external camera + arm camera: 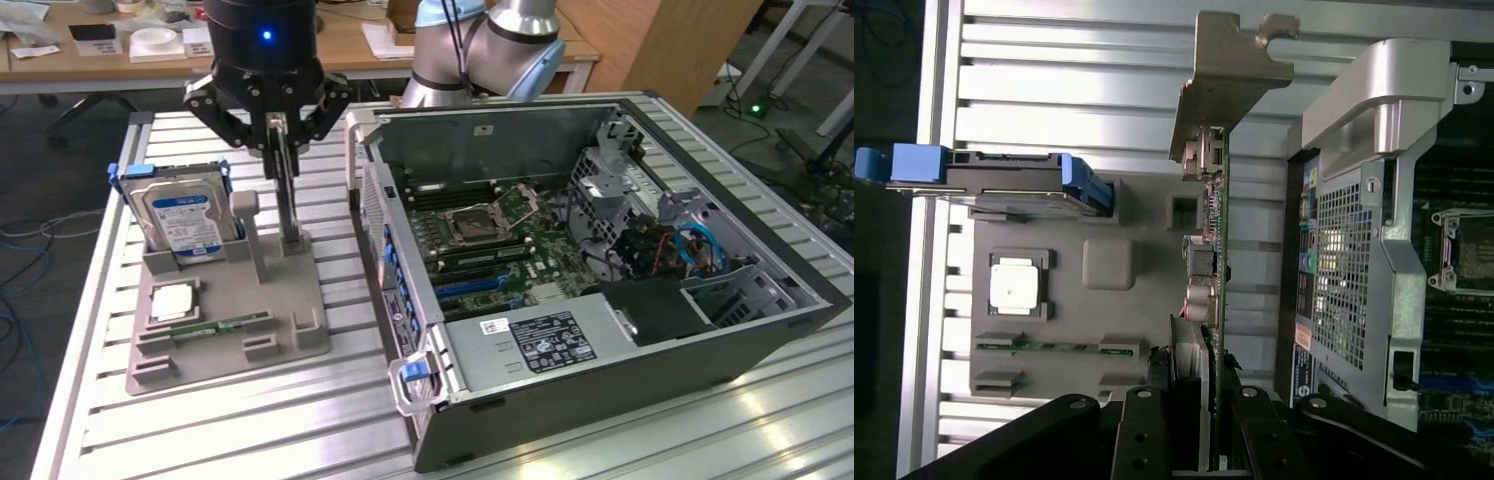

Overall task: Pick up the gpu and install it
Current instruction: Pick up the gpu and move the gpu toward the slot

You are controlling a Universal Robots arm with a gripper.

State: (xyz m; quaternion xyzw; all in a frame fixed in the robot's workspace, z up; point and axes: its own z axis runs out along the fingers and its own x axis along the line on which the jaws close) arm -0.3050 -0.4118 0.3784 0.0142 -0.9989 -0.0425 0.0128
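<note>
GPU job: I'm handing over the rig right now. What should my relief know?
Gripper: jaws shut on the gpu, at its top edge.
The gpu stands upright on edge at the gray holder, beside the open computer case.
Done: the grasp; whether it has cleared its slot, I cannot tell.
Left: the install; the gpu is not yet in the case.

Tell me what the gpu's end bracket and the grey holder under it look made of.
The gpu end bracket: seemingly bare sheet metal, by its dull silvery sheen and folded tab. The holder: probably matte grey plastic, with moulded-looking slots and no glint.
</note>
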